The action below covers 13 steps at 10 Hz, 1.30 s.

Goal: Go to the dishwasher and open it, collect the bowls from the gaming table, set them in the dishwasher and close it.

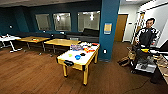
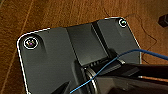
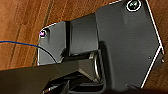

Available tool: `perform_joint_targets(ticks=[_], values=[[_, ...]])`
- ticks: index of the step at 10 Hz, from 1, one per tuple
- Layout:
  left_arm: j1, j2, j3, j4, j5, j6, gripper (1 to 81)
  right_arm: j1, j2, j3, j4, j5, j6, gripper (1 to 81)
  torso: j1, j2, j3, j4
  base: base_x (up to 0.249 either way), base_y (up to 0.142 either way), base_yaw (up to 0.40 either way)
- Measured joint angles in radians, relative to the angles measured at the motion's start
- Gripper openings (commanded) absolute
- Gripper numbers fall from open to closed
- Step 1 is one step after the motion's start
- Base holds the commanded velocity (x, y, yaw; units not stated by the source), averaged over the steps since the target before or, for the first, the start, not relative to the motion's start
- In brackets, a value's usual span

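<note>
The left wrist view looks down on a wooden floor point(image 2: 57, 12) of warm brown planks, their seams running at a slant across the picture. Over the floor lies the robot's own dark plate point(image 2: 47, 60), grey-black with a thin pale edge and rounded corners. A round fitting point(image 2: 31, 43) sits at one corner and a second fitting point(image 2: 122, 22) at another. A jointed bar point(image 2: 120, 77) crosses the plate near the camera. A thin blue cable point(image 2: 117, 58) runs in a curve over the bar and the plate. A dark thin cord point(image 2: 147, 37) trails over the floor beside the plate. A small dark object point(image 2: 163, 20), perhaps a foot of some furniture, sits at the edge.
</note>
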<state>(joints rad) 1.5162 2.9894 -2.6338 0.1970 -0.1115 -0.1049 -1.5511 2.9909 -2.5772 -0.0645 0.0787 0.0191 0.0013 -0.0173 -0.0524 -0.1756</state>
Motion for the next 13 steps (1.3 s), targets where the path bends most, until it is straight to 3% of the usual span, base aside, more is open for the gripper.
perform_joint_targets(ticks=[13], values=[[0.000,-0.001,0.000,0.000,0.000,0.000,81.1,0.000,0.004,-0.004,-0.001,0.000,0.000,81.1,0.000,0.000,0.000,0.000,0.136,0.054,0.000]])
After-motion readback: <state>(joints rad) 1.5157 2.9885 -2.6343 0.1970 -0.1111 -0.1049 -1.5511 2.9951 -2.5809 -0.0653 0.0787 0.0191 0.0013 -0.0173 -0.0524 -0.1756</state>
